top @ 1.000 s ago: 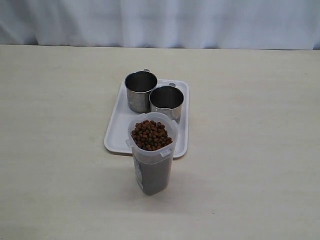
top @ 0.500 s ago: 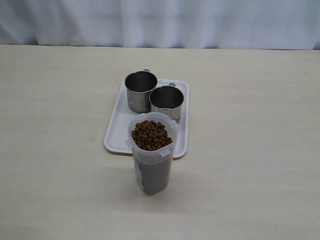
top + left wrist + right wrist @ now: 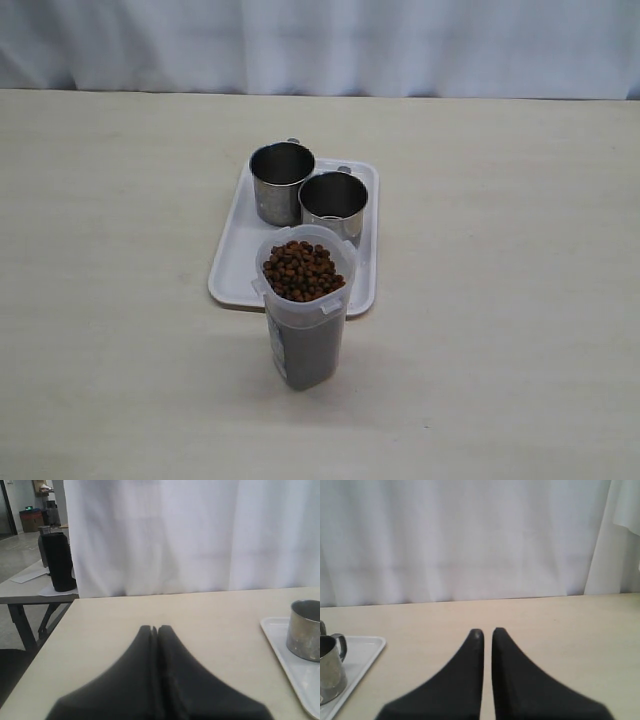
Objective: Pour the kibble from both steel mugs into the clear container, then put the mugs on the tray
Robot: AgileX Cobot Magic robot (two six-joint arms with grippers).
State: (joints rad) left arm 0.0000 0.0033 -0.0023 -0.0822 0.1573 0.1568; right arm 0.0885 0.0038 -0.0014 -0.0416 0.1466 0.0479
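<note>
Looks finished to me: steel mugs [image 3: 281,182] upright on tray [image 3: 232,270], kibble [image 3: 302,270] heaped in clear container [image 3: 305,345], so my left gripper [image 3: 154,629] and right gripper [image 3: 487,632] sit clenched, empty, away.

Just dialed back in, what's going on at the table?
Nothing is being handled. The back mug and front mug stand upright on the tray, looking empty. The container stands on the table in front of the tray, full of kibble. The left gripper and right gripper are shut, holding nothing.
</note>
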